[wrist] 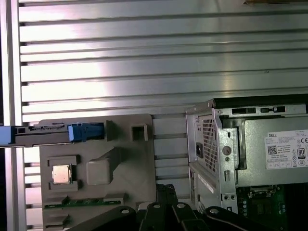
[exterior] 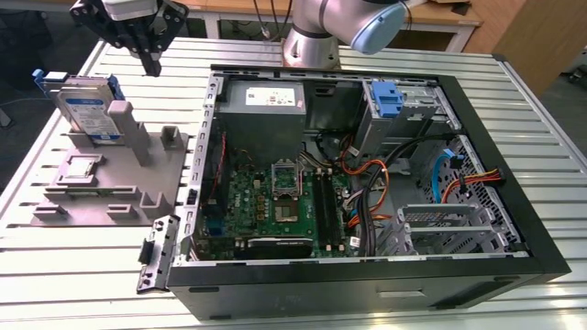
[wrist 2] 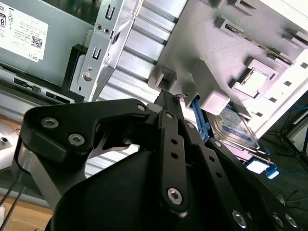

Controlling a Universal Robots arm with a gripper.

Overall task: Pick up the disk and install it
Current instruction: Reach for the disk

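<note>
Your gripper (exterior: 152,68) hangs closed and empty above the grey holder (exterior: 110,185), near the disk (exterior: 89,110) standing upright in it.

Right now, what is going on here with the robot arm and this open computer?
One robot arm is working beside an open computer case. Its gripper hangs above the edge of the grey holder, near the disk, fingers shut and empty. The disk stands upright in the holder, outside the case, not yet picked up.
</note>
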